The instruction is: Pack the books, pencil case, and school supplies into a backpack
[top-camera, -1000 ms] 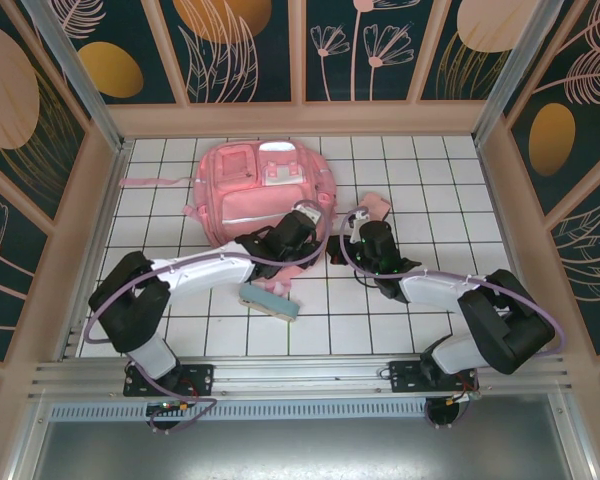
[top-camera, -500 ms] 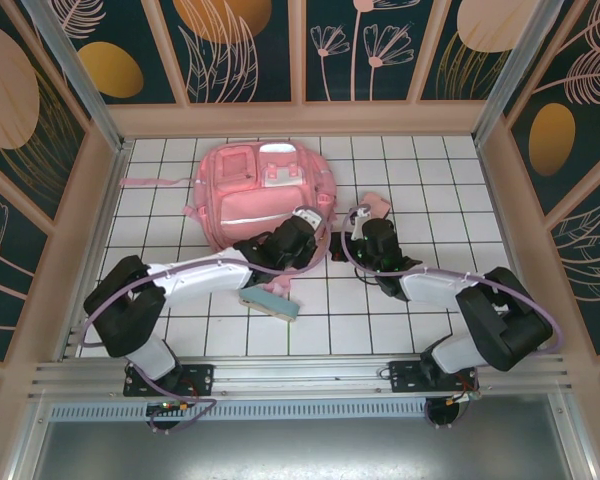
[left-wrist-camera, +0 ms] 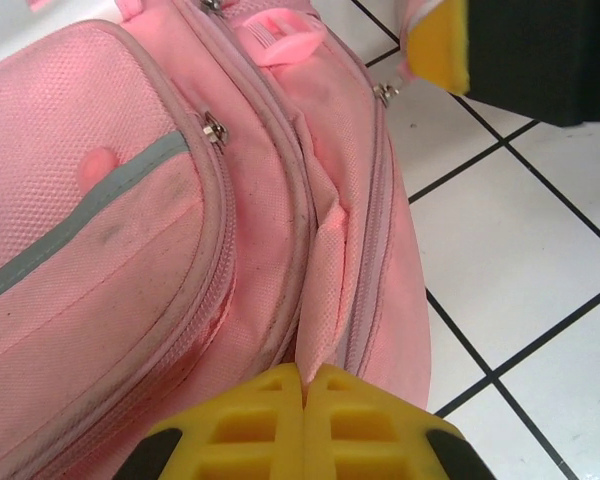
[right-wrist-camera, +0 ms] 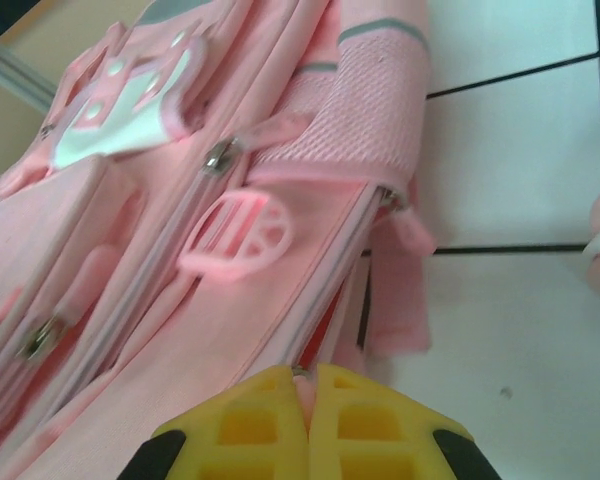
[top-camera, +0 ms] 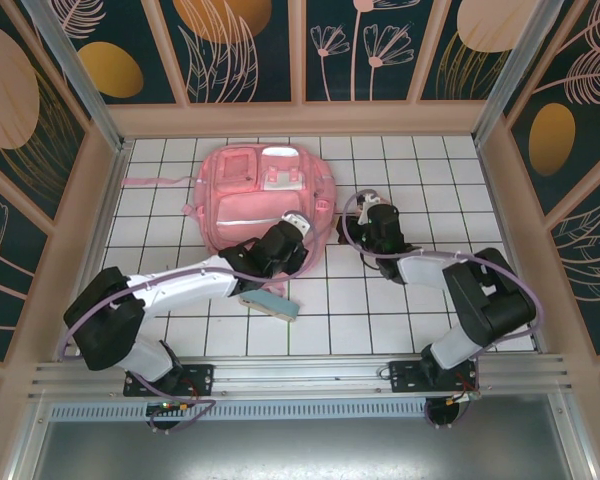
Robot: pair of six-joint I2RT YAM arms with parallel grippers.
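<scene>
On the white tiled bench (top-camera: 430,300), toward its far side, I see the large pink fabric backpack (top-camera: 250,190) lying flat with its front pockets and pale reflective strip facing up. Both arms reach to its right-hand lower edge. My left end effector (left-wrist-camera: 304,378) has its yellow fingers pressed together on a raised fold of pink fabric beside the zipper line, at the backpack's side seam. My right end effector (right-wrist-camera: 307,378) is likewise pinched shut on the backpack's edge, at the end of a zipper track, just below a round pink plastic buckle (right-wrist-camera: 235,235) and next to a mesh side pocket (right-wrist-camera: 370,90). The two grips sit close to each other along the same side of the bag. Nearer to me, the long pale teal pencil case (top-camera: 270,300) with its tan edge lies on the tiles just beside my left forearm, apart from the backpack.
</scene>
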